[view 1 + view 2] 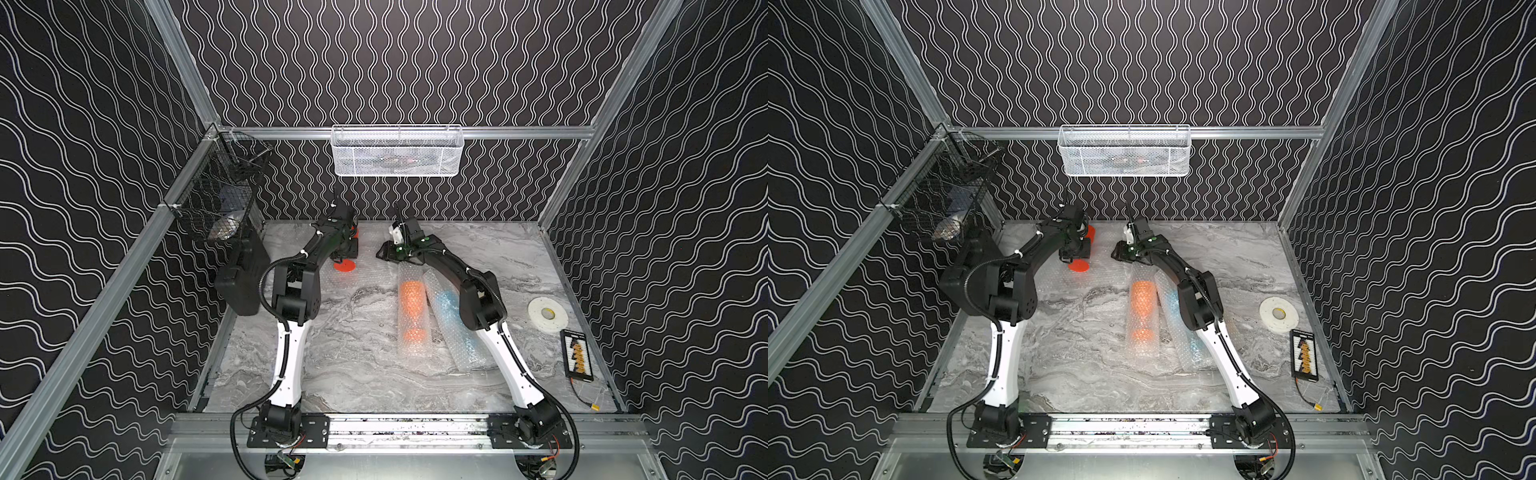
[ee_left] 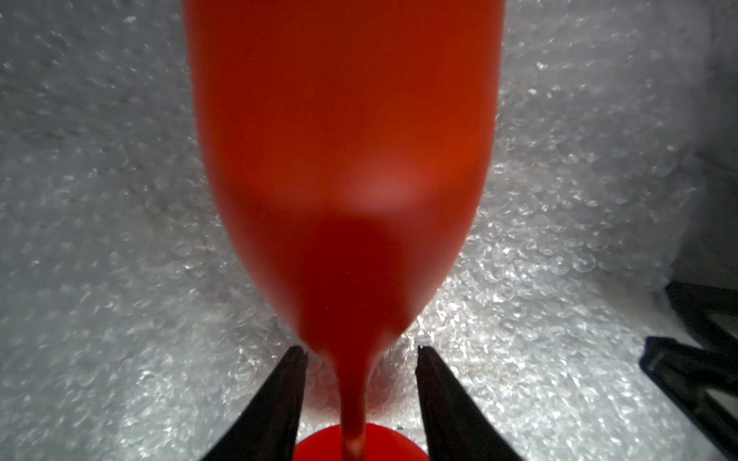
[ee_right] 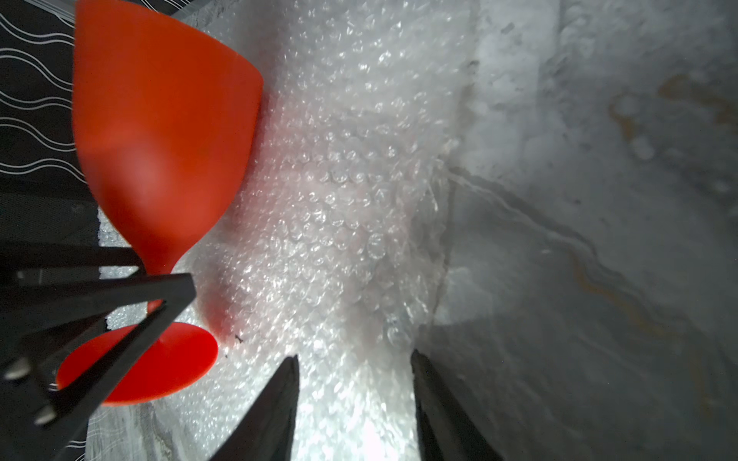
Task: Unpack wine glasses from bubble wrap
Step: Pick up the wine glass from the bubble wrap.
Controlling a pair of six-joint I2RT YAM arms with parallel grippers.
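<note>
A red wine glass lies on a flat sheet of bubble wrap at the back of the table, bowl toward the back wall. My left gripper is open. Its fingers stand either side of the red stem with a gap on both sides. My right gripper is open just right of the glass, over the same sheet, with nothing held. In both top views two rolls lie mid-table: one shows orange, one light blue, partly under my right arm.
A white mesh basket hangs on the back rail. A black wire basket hangs on the left rail above a black case. A white tape roll and a black tray with orange parts lie at the right edge.
</note>
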